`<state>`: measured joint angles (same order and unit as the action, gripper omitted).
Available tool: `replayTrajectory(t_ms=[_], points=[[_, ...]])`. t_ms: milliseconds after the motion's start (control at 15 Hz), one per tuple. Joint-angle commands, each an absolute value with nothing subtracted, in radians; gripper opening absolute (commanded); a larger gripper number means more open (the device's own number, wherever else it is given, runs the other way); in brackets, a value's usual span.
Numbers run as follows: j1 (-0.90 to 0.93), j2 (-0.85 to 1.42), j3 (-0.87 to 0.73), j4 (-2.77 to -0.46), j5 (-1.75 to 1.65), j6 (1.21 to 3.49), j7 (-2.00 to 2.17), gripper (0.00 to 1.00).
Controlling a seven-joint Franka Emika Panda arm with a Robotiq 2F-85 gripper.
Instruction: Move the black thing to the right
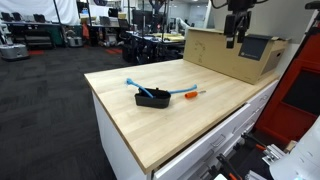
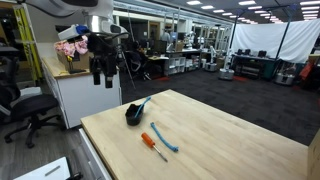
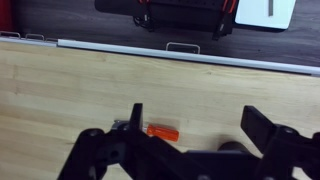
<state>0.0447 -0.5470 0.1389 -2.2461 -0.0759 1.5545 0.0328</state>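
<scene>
The black thing (image 1: 153, 99) is a low black tray lying on the wooden tabletop (image 1: 200, 120), with a thin light-blue stick (image 1: 133, 84) poking out of it. It also shows in an exterior view (image 2: 133, 114). My gripper (image 1: 237, 35) hangs high above the table, well apart from the black thing, and shows in both exterior views (image 2: 100, 72). In the wrist view its fingers (image 3: 200, 125) stand wide apart with nothing between them. Below them I see bare wood and the orange handle (image 3: 162, 132) of a slim tool.
A slim orange-handled tool (image 1: 186, 94) lies on the table beside the black thing, and shows in an exterior view (image 2: 156, 139). A large cardboard box (image 1: 232, 55) stands at the back of the table. Drawers (image 1: 215, 140) run along the table's front.
</scene>
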Motion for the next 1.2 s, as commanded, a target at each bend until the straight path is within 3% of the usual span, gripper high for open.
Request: replayTrajectory(t_ms=[0, 1133], points=[[0.062, -0.544, 0.126, -2.243, -0.082, 1.551, 0.04, 1.0], [0.235, -0.338, 0.109, -2.328, -0.025, 2.099, -0.348, 1.0]])
